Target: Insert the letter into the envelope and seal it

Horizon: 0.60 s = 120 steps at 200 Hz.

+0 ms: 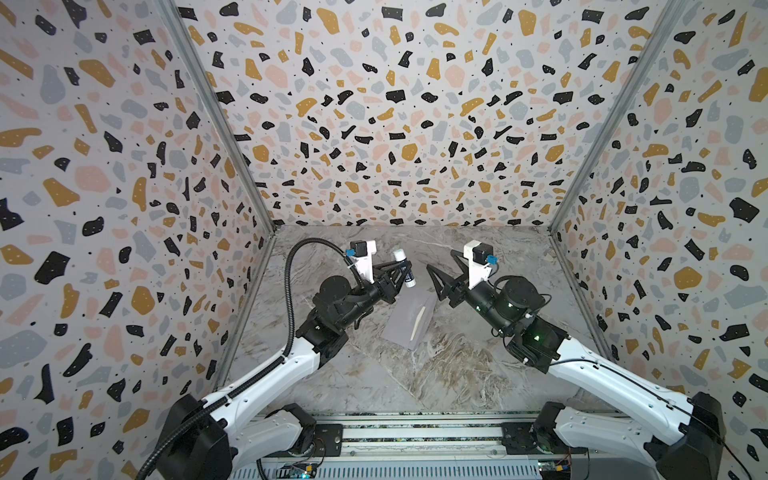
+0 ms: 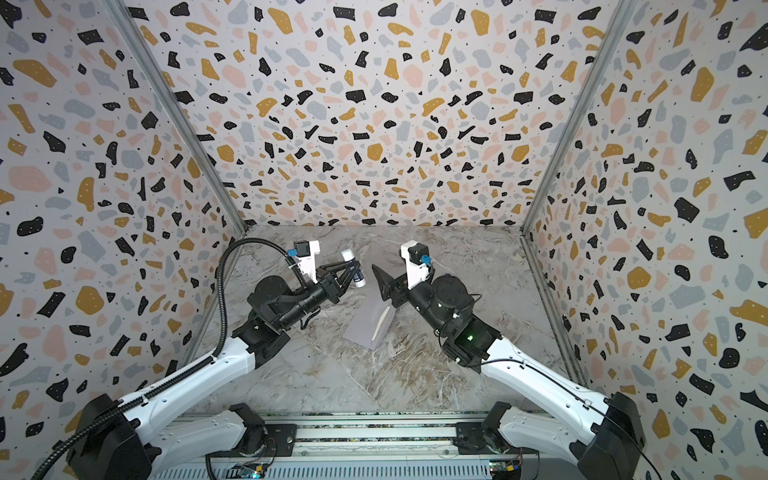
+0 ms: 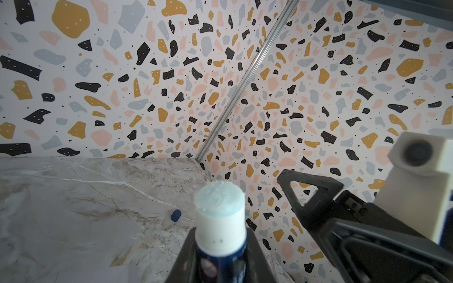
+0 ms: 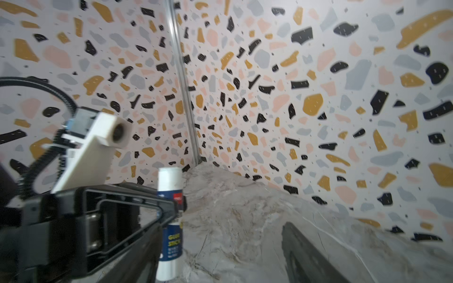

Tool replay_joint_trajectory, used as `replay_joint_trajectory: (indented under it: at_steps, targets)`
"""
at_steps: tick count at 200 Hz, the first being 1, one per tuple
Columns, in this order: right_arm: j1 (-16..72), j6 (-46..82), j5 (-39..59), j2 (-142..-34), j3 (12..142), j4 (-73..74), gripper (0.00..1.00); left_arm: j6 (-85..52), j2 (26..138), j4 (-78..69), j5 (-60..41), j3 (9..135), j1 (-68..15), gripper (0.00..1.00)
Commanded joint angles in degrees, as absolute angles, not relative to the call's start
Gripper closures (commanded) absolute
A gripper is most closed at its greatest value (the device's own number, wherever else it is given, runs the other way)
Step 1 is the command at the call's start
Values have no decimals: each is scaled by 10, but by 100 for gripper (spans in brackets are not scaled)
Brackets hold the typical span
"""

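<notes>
The lavender-grey envelope (image 1: 400, 323) (image 2: 365, 325) lies flat on the marble table in both top views. A narrow tan strip of the letter (image 1: 418, 318) (image 2: 382, 321) shows along it; the rest of the letter is hidden. My left gripper (image 1: 401, 267) (image 3: 220, 259) hovers above the envelope's far end, shut on an uncapped blue-and-white glue stick (image 1: 404, 269) (image 3: 220, 215) (image 4: 170, 196), with pale blue glue at its tip. My right gripper (image 1: 440, 261) (image 4: 220, 264) hangs open and empty just right of the stick, above the envelope's far right corner.
A small dark blue cap (image 3: 176, 215) lies on the table beyond the glue stick. Terrazzo-patterned walls (image 1: 395, 124) close in the back and both sides. The two grippers are close together over the middle of the table (image 1: 457, 374).
</notes>
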State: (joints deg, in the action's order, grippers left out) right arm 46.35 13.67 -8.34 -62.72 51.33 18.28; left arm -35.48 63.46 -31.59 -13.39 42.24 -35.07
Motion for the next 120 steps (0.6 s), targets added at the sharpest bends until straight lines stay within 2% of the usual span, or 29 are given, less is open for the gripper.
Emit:
replay_joint_trajectory:
  at_steps: [1, 22, 64, 120]
  targets:
    - [443, 266, -121, -668, 550, 36, 20, -314, 614, -292, -110, 445, -352, 100]
    - [432, 311, -112, -713, 546, 12, 16, -300, 606, -271, -98, 446, -352, 100]
    - [415, 403, -93, -815, 552, -27, 16, -288, 597, -249, -90, 442, -351, 100]
    - [405, 460, -73, -933, 574, -44, 30, -285, 593, -240, -86, 436, -350, 100]
